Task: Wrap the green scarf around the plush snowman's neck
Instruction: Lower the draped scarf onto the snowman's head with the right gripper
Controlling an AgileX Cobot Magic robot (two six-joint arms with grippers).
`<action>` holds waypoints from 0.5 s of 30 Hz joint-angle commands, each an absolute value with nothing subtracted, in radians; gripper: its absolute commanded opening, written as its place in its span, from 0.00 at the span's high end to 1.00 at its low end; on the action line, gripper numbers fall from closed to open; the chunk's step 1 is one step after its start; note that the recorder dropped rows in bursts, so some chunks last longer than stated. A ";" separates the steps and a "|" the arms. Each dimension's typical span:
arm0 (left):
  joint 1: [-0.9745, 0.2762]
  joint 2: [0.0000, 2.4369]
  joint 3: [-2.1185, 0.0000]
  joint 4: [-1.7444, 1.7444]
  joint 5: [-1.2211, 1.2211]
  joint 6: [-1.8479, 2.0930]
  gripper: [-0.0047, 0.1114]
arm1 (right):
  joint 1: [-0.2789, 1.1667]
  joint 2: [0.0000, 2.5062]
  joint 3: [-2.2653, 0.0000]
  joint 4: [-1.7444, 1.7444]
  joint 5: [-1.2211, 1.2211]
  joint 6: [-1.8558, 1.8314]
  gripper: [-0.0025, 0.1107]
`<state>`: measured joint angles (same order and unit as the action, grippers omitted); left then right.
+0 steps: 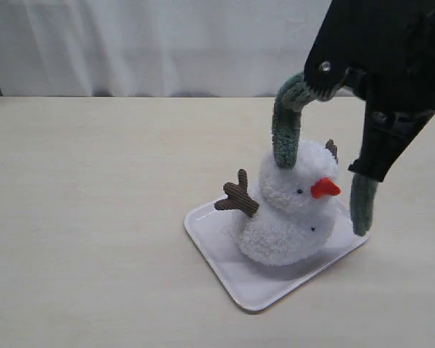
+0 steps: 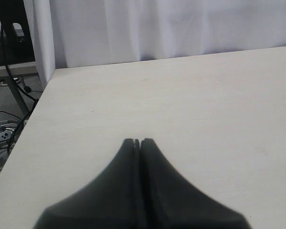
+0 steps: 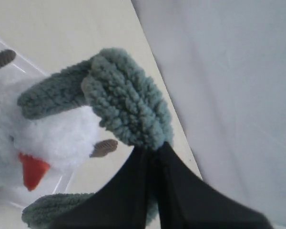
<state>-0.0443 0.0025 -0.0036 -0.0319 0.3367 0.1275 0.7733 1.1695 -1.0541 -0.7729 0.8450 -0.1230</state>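
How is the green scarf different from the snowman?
The green scarf is sage green; the plush snowman is white with an orange nose. The scarf is long and thin; the snowman is round and chubby. The scarf hangs in the air from the right gripper, while the snowman sits on the white tray. Both look soft and fuzzy.

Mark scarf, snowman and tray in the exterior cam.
scarf (image 1: 286,138), exterior view, on the upright strand below its bend.
snowman (image 1: 283,228), exterior view, on the lower body ball.
tray (image 1: 257,284), exterior view, on the bare near corner.
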 commanded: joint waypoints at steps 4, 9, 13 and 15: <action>-0.040 0.000 0.000 -0.039 0.323 0.129 0.96 | 0.753 1.164 -0.925 -0.905 0.549 -0.120 0.94; -0.040 0.000 0.000 -0.039 0.323 0.129 0.96 | 0.753 1.169 -0.896 -0.992 0.522 -0.120 0.94; -0.040 0.000 0.000 -0.039 0.323 0.129 0.96 | 0.725 1.202 -0.892 -1.041 0.502 -0.117 0.94; -0.040 0.000 0.000 -0.039 0.323 0.129 0.96 | 0.675 1.236 -0.892 -1.039 0.457 -0.087 0.94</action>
<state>-0.0443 0.0025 -0.0036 -0.0319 0.3367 0.1275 0.7164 1.2101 -0.8972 -1.0255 0.5000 -0.1153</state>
